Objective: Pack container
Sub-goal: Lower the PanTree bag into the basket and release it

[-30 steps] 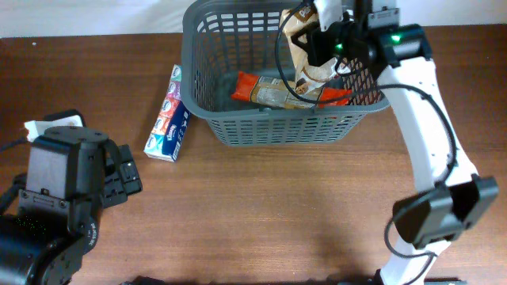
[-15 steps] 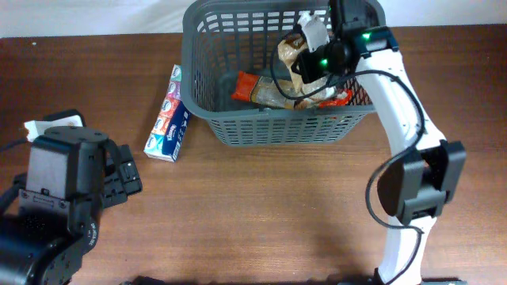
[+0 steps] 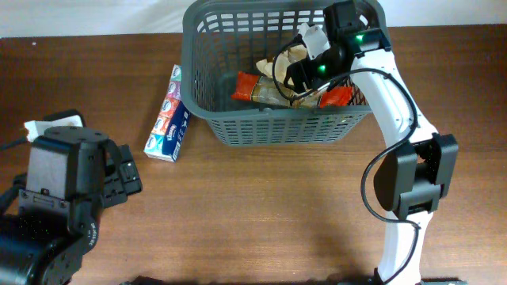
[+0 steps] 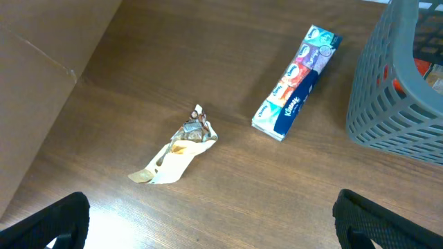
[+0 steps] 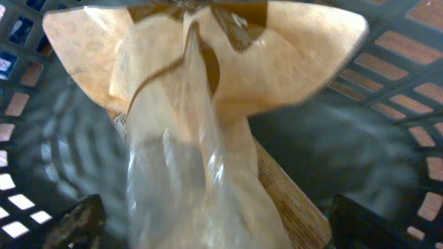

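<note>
right end effector (image 5: 221, 225) spread wide over bag (image 5: 208, 104) so it drops at basket's (image 3: 269, 131) middle | left end effector (image 4: 218, 225) splayed, empty | tissues (image 4: 297, 83) unpacked at 9 o'clock

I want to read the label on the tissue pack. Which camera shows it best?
Left wrist: the tissue pack lies whole and close, printing visible. Overhead shows it smaller, beside the container. Right wrist does not show it.

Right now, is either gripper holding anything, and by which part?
Nothing is held. The right gripper stands open, clear of the tan bag in the basket; the left gripper is open and empty.
</note>
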Controlling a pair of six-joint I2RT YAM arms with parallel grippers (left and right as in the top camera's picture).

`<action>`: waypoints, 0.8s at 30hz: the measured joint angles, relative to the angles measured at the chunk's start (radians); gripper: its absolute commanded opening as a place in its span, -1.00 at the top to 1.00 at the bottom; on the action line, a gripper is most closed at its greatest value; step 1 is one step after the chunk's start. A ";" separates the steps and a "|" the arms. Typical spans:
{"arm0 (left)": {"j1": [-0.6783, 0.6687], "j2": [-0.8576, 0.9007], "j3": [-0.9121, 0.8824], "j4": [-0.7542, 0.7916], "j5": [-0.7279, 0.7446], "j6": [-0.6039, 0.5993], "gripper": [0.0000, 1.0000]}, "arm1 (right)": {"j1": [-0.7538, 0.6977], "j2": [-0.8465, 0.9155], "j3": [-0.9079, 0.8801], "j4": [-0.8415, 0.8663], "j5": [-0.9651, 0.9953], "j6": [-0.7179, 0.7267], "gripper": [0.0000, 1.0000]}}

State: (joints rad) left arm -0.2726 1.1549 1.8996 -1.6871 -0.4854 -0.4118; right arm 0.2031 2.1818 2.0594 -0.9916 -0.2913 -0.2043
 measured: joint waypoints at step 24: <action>0.000 0.000 -0.001 0.000 0.000 0.000 -0.99 | -0.092 -0.023 0.967 -0.329 0.111 0.129 -0.98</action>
State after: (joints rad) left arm -0.2726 1.1549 1.8988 -1.6871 -0.4854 -0.4118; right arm 0.1116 2.1590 3.0268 -1.3209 -0.1799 -0.0757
